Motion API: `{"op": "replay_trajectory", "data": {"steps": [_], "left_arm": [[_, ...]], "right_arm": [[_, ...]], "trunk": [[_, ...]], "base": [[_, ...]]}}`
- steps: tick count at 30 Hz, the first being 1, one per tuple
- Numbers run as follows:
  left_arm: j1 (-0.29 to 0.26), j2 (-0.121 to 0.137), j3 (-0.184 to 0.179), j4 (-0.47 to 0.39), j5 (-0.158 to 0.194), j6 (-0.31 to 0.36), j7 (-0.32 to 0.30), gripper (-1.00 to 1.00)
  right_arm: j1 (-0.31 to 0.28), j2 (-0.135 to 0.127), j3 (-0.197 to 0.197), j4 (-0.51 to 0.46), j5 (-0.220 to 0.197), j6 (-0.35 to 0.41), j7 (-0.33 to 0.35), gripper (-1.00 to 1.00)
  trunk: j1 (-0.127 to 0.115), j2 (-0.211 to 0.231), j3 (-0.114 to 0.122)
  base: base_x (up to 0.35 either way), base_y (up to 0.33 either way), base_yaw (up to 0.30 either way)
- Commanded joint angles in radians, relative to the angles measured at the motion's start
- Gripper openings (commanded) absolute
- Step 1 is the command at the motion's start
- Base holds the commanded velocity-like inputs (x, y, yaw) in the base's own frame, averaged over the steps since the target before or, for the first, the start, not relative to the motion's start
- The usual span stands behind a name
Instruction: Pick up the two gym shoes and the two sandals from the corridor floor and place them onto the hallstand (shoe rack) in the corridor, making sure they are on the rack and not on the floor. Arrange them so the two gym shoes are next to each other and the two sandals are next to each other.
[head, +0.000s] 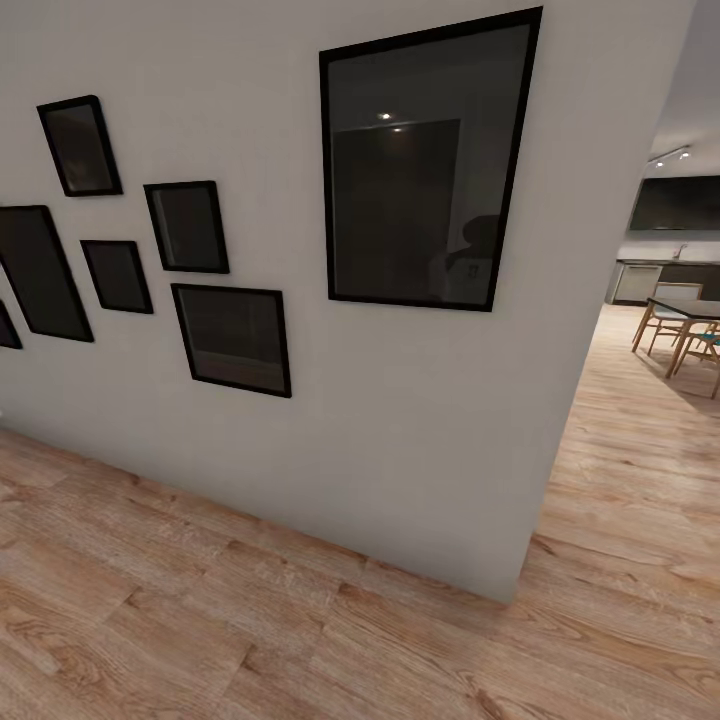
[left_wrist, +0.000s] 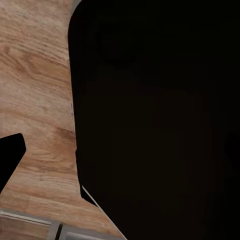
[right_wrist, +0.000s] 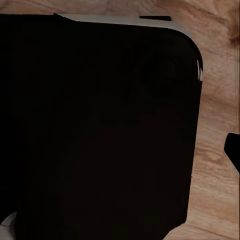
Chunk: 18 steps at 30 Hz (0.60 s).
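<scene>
Head toward wall (head: 400, 420); wrists floorward.

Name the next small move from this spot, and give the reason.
Probably turn the base to scan the corridor. The head view faces a pale wall hung with dark picture frames over the wood-plank floor, with a dining area beyond its corner. That gives nothing here to grasp yet.

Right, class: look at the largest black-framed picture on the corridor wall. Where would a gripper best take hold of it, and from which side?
Probably by the bottom rail of the large picture, coming from below. It hangs flat against the wall, and its dark face is smooth, so only the thin raised frame offers an edge to pinch. The wall beneath it is bare, which leaves room to approach.
</scene>
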Motion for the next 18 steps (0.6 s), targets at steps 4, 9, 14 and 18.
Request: {"op": "replay_trajectory", "data": {"steps": [4, 9, 14, 18], "left_arm": [[-0.001, 0.006, -0.001, -0.023, -0.003, -0.023, 0.003, 1.00], [-0.005, 0.017, 0.001, -0.052, -0.001, -0.051, 0.011, 1.00], [-0.029, 0.033, 0.004, -0.080, 0.001, -0.079, 0.026, 1.00], [-0.052, 0.039, 0.007, -0.103, 0.000, -0.102, 0.036, 1.00]], "right_arm": [[-0.001, -0.023, -0.001, -0.023, 0.001, -0.025, -0.003, 1.00], [-0.001, -0.051, -0.003, -0.051, 0.001, -0.053, -0.004, 1.00], [-0.001, -0.079, -0.007, -0.079, -0.002, -0.081, -0.004, 1.00], [-0.001, -0.101, -0.010, -0.102, -0.004, -0.104, -0.004, 1.00]], "trunk": [[0.000, 0.000, -0.001], [0.000, 0.000, -0.001], [0.000, 0.000, -0.001], [0.000, 0.000, -0.001]], "base": [[0.000, 0.000, 0.000], [0.000, 0.000, 0.000], [0.000, 0.000, 0.000], [0.000, 0.000, 0.000]]}}
